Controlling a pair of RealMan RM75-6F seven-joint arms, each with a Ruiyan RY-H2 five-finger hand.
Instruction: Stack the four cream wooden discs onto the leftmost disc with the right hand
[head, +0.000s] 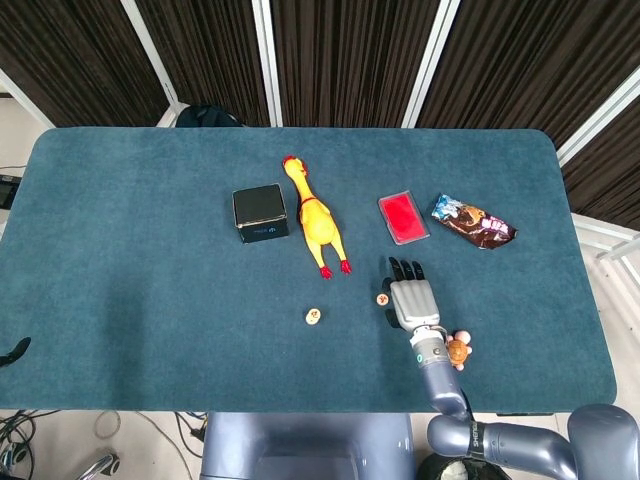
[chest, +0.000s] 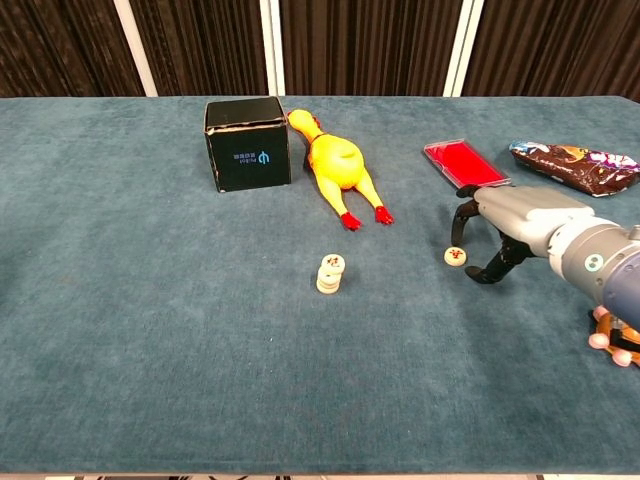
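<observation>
A short stack of cream discs (chest: 331, 274) is seen well to the left of the right hand (chest: 510, 225), while one loose disc (chest: 455, 256) lies flat on the counter (chest: 150, 330) just beside the fingertips (chest: 456, 236), between the downward-curled fingers and the thumb. The hand is held partly open above this disc, and nothing is gripped; whether the fingertips touch the disc cannot be told. The task is judged mostly done: the stack appears to hold three or so discs, though the exact count cannot be read, and the loose disc is left to be picked up and carried over. Between the hand and the stack the cloth is bare, so a straight leftward path is judged open. Beyond the hand lie a red case (chest: 466, 164) and a snack packet (chest: 575, 165); a rubber chicken (chest: 340, 170) lies beyond and to the left. A small turtle toy (head: 457, 350) sits close by the wrist. Of the left hand only a fingertip is seen, at the left edge.
</observation>
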